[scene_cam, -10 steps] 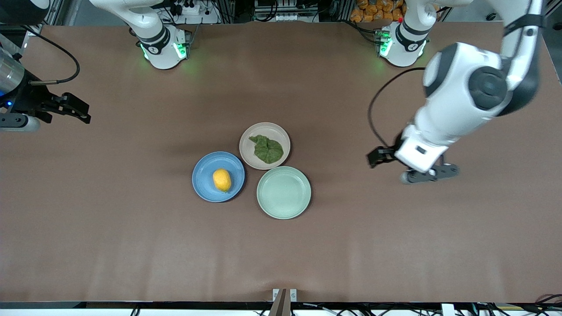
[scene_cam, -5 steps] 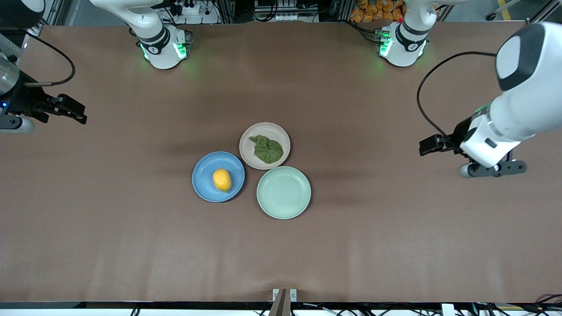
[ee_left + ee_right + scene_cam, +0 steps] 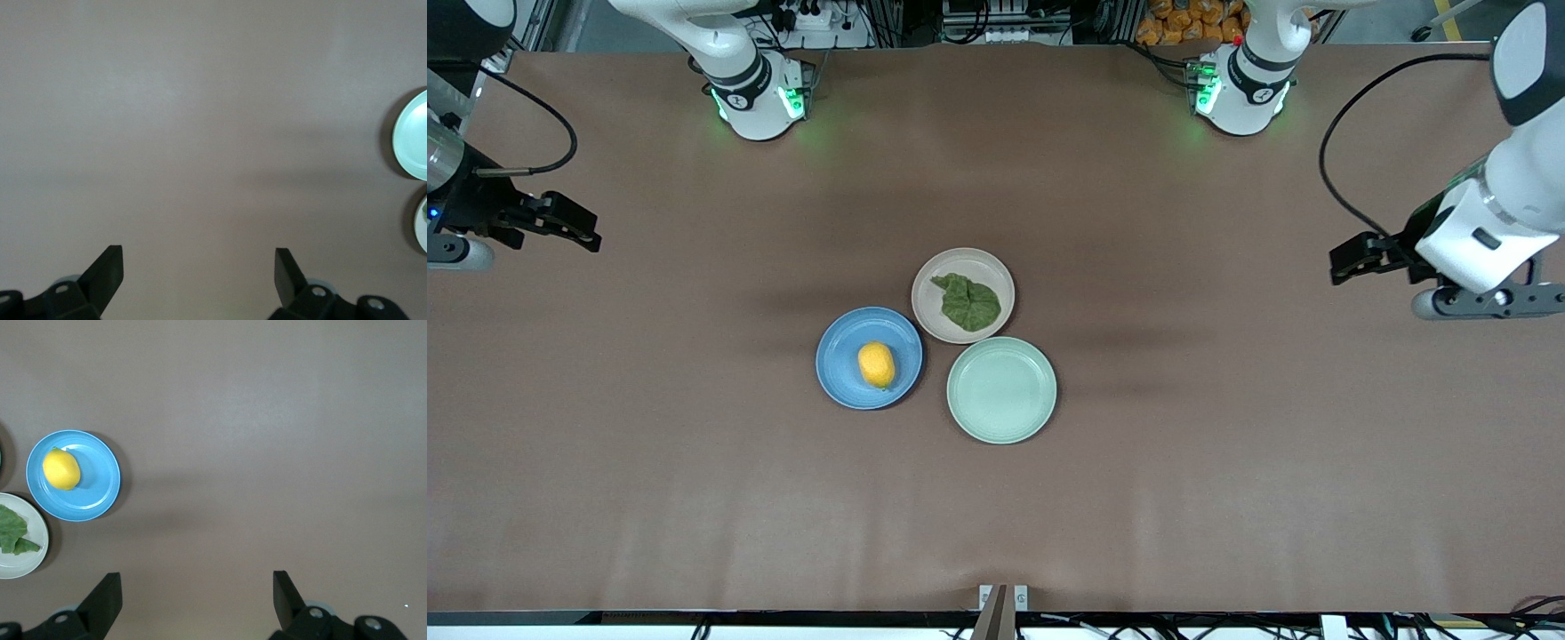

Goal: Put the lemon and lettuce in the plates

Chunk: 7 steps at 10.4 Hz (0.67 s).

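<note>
The yellow lemon lies in the blue plate. The dark green lettuce lies in the pale beige-pink plate, which touches the blue one. In the right wrist view the lemon lies on the blue plate and the lettuce on the beige plate. My left gripper is open and empty over bare table at the left arm's end. My right gripper is open and empty over bare table at the right arm's end. Both grippers show wide-apart fingers.
An empty pale mint-green plate sits beside the other two, nearest the front camera; its edge shows in the left wrist view. The brown table stretches wide around the plates.
My left arm has swung away from the plates toward its own end of the table. My right gripper has barely shifted. The lemon and lettuce have not moved.
</note>
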{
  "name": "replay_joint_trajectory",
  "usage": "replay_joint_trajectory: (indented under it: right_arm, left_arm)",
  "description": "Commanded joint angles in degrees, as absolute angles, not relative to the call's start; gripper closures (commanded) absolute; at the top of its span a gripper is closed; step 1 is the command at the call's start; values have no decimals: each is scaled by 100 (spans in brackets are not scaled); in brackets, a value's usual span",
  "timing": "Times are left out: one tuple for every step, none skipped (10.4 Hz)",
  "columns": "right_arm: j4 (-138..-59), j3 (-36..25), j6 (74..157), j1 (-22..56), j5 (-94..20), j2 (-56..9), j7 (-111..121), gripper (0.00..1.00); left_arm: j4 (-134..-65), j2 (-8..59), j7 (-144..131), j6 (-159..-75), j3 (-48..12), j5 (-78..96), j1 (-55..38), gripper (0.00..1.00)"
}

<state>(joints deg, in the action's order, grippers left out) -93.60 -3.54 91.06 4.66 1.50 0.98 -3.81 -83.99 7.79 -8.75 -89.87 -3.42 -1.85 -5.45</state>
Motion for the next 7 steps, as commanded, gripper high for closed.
replay_joint_trajectory:
  right_arm:
    - [-9413,-264,9167,378,158,176,-325,0]
    - [-9413,-264,9254,395,158,176,-325,0]
    - [-9413,-264,9307,396,150,176,-325,0]
    - [-9422,-255,9334,396,132,176,-325,0]
    - [-9422,-255,9369,396,132,176,-325,0]
    - [-9413,-246,9369,430,123,176,-325,0]
    - [-9404,-246,9378,509,123,176,-325,0]
  left_arm:
    - [-8411,563,-747,-8877,-334,-430,-563,0]
    - [-8411,554,-747,-8877,-334,-422,-563,0]
    - [-8411,545,-747,-8877,-334,-370,-563,0]
    - [-8402,554,-747,-8877,-334,-334,-563,0]
    - [-8263,580,-738,-8886,-325,-351,-563,0]
    - [-8140,606,-738,-8886,-316,-352,-563,0]
    - [-8139,598,-721,-8886,-316,-352,-554,0]
